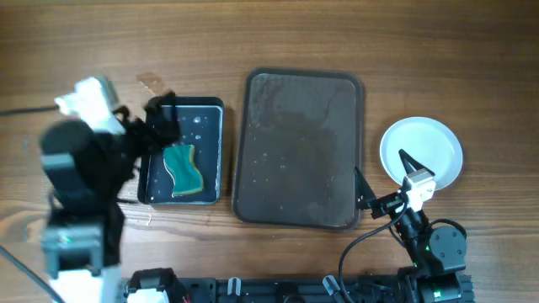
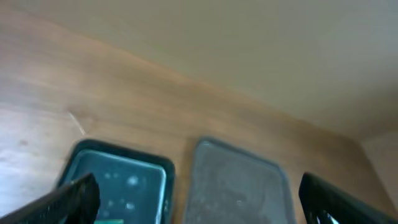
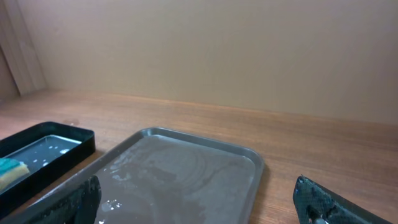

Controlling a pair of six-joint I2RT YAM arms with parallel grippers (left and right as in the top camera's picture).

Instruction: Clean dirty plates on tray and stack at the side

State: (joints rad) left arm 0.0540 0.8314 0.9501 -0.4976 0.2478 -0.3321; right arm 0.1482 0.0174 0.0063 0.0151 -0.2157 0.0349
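The large brown tray (image 1: 299,147) lies in the middle of the table with only wet streaks on it; it also shows in the left wrist view (image 2: 239,186) and the right wrist view (image 3: 180,171). The white plates (image 1: 421,151) sit to its right on the table, the top face plain white; I cannot tell how many are stacked. My right gripper (image 1: 383,181) is open and empty between the tray's near right corner and the plates, also seen in its wrist view (image 3: 202,202). My left gripper (image 1: 162,126) is open and empty over the black tray's far left corner, also seen in its wrist view (image 2: 199,205).
A smaller black tray (image 1: 181,151) holding water and a teal sponge (image 1: 183,170) stands left of the brown tray. It shows in the left wrist view (image 2: 118,180) and the right wrist view (image 3: 56,146). The table top is bare wood beyond the trays.
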